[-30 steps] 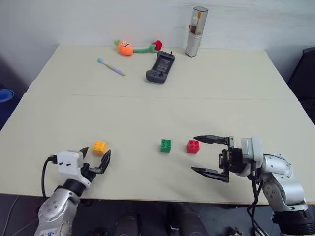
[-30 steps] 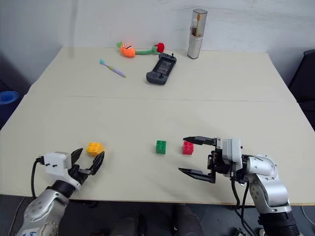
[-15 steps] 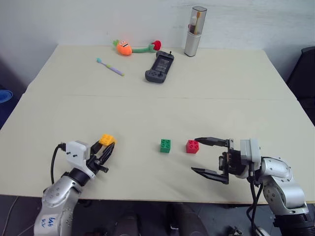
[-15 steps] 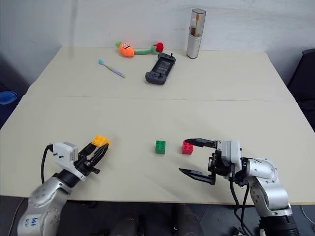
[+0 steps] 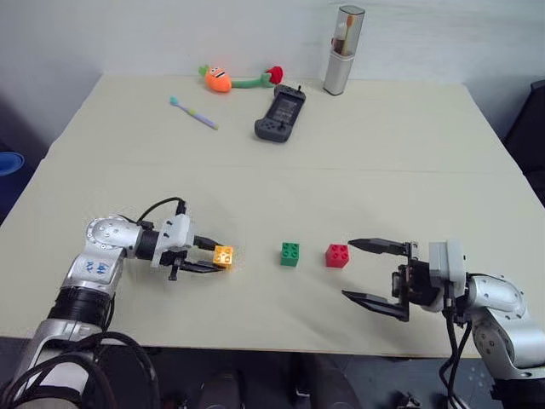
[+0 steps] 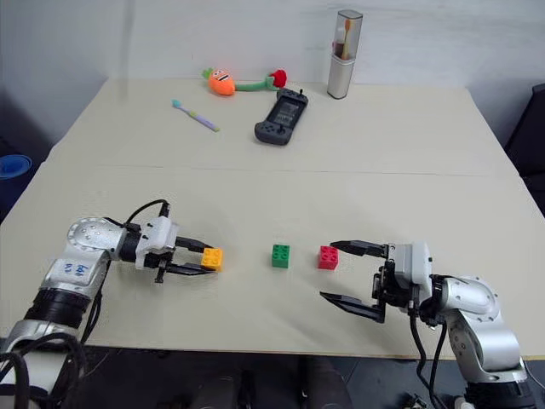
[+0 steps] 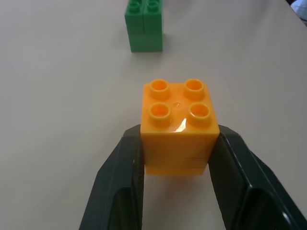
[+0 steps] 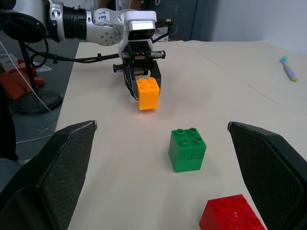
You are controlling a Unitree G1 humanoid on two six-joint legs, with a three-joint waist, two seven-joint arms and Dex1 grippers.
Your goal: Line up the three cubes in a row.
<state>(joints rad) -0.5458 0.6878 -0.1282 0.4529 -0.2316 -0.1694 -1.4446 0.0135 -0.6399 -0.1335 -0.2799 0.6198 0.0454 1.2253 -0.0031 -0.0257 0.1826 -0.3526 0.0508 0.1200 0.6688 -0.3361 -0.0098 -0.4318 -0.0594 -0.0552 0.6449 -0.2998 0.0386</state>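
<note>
Currently the left gripper (image 5: 215,256) is clamped on the yellow-orange cube (image 5: 224,256), one black finger (image 7: 120,184) pressed against each side face, studs facing up. In the right wrist view the cube appears raised slightly off the table (image 5: 341,170); contact between its underside and the surface cannot be confirmed. The gripper points sideways toward the middle of the table, along the line of the other two cubes.

Directly ahead of the left gripper's fingertips, past the held cube, stands the green cube (image 5: 289,254), near but apart from it. Beyond the green cube, again with a gap, stands the red cube (image 5: 337,255). Both rest on the table with studs up.

The right gripper (image 5: 375,272) faces the opposite way, toward the red cube, with its fingers spread wide and nothing between them. The red cube sits just beyond the tip of the farther finger (image 5: 379,247), not touching it; the nearer finger (image 5: 375,303) hangs closer to the table's front edge.

Far across the table from both grippers lie a game controller (image 5: 279,112), a toothbrush (image 5: 192,112), a plush carrot toy (image 5: 216,79) and an upright toothbrush case (image 5: 342,49).
</note>
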